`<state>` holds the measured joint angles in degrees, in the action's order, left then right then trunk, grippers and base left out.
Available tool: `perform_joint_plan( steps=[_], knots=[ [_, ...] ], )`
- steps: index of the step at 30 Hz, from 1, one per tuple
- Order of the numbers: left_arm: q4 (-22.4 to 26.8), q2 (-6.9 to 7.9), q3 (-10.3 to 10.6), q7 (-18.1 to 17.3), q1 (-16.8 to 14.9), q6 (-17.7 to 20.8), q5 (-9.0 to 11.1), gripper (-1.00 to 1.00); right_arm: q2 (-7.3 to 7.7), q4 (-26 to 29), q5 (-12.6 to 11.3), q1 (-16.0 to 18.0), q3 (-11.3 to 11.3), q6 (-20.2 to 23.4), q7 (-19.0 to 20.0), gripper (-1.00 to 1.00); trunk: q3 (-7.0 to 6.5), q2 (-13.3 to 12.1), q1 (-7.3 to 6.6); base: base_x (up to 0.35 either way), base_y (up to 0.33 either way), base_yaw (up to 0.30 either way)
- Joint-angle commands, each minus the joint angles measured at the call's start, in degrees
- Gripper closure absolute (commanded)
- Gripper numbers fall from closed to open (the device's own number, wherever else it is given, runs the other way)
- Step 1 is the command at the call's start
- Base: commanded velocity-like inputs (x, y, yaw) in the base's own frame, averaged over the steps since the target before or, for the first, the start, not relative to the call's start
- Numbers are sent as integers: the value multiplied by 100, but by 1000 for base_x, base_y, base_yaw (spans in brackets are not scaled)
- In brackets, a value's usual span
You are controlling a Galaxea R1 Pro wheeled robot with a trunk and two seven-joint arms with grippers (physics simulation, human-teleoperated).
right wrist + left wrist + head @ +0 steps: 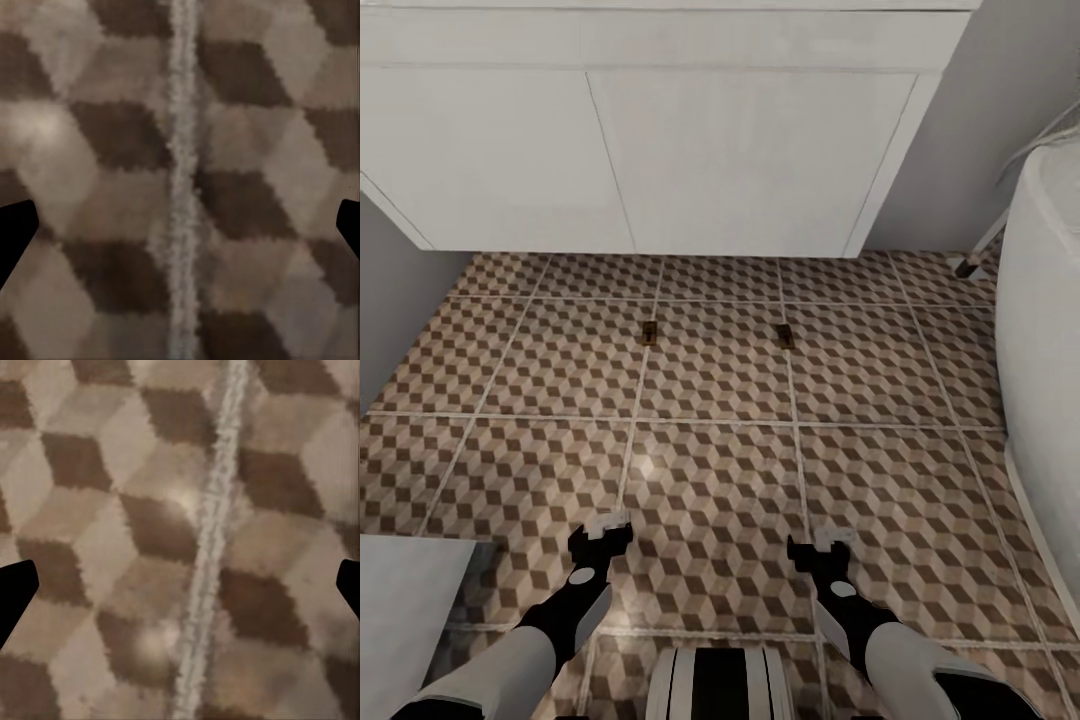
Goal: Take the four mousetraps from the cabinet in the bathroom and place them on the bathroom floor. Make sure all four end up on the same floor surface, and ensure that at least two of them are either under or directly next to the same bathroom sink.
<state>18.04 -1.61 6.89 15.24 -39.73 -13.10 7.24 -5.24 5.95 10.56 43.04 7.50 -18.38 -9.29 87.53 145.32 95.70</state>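
Note:
Two mousetraps lie on the cube-patterned bathroom floor [710, 480] in front of the white vanity under the sink [660, 150]: one mousetrap [649, 333] to the left, the other mousetrap [785, 335] to the right, both small and tan with dark wire. My left gripper [600, 535] and right gripper [820, 552] hang low near the bottom of the head view, well short of the traps. Both are open and empty. In the left wrist view the left gripper [180, 589] has floor tiles between its dark fingertips; in the right wrist view the right gripper [180, 229] does too. The cabinet is in view at the top of the head view.
A white bathtub [1045, 380] curves along the right edge. A grey wall [400, 310] closes the left side, and a pale grey surface [405, 610] sits at the lower left corner. A dark-tipped stand leg [965, 266] rests by the tub near the vanity.

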Motion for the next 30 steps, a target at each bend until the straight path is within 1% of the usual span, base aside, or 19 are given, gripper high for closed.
perform_joint_plan(
  steps=[1, 30],
  knots=[
    [-4, 3, 49, 32, -2, -22, 60, -100, -3, -6, 60, 3, 46, -16, -20, -100, -20, 0, -3, 0, 0, 0],
    [-8, 7, 60, 32, -6, -26, 58, -100, -3, 2, 60, 3, 53, -5, -73, -100, -662, -39, -78, 0, 0, 0]
  ],
)
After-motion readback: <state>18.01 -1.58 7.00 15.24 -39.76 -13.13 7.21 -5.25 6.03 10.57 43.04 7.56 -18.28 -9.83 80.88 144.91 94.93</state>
